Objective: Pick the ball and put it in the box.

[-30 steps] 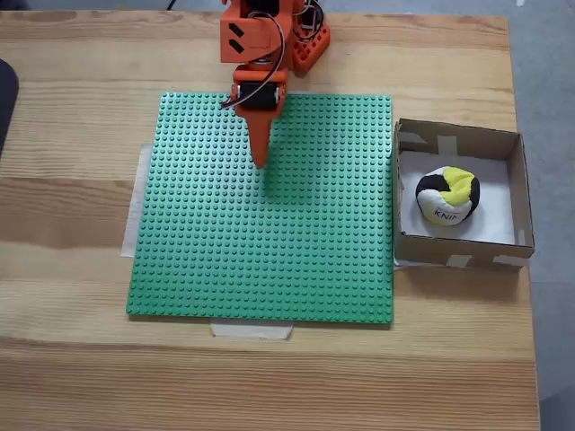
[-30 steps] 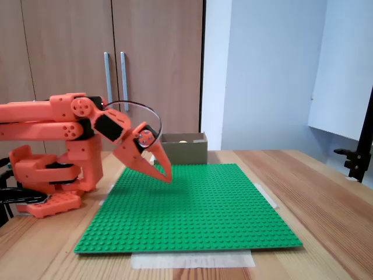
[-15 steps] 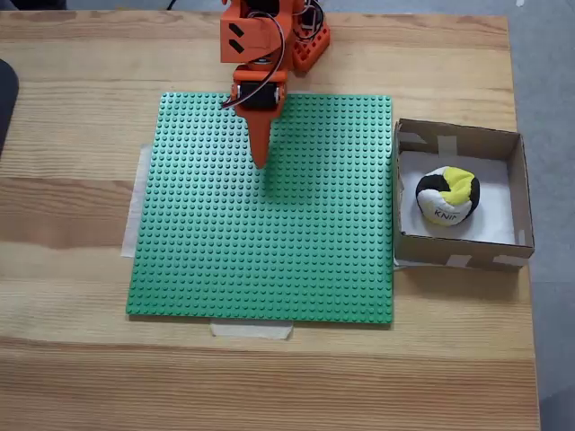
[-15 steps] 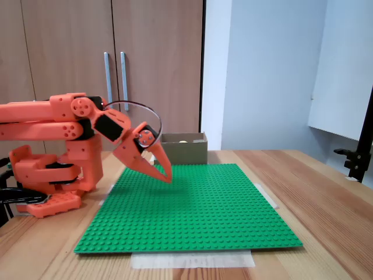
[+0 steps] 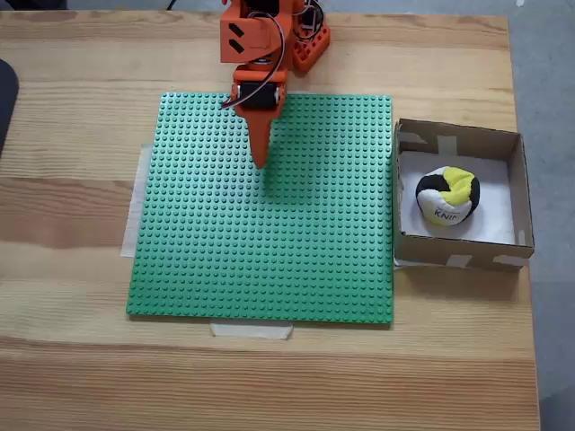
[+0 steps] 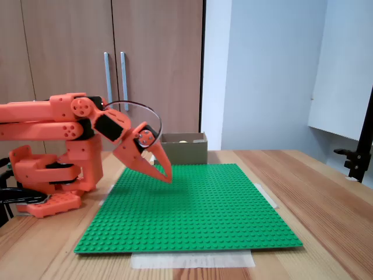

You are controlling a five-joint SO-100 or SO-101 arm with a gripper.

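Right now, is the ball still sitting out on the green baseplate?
No. In a fixed view the ball lies inside the box, off to the right of the green baseplate.

The ball [image 5: 447, 197], lumpy with yellow, black and white patches and black lettering, rests on the white bottom of the box [image 5: 457, 256], a shallow square of brown cardboard with taped corners.

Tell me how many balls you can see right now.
1: the ball lies inside the box, right of the green baseplate in a fixed view. None elsewhere.
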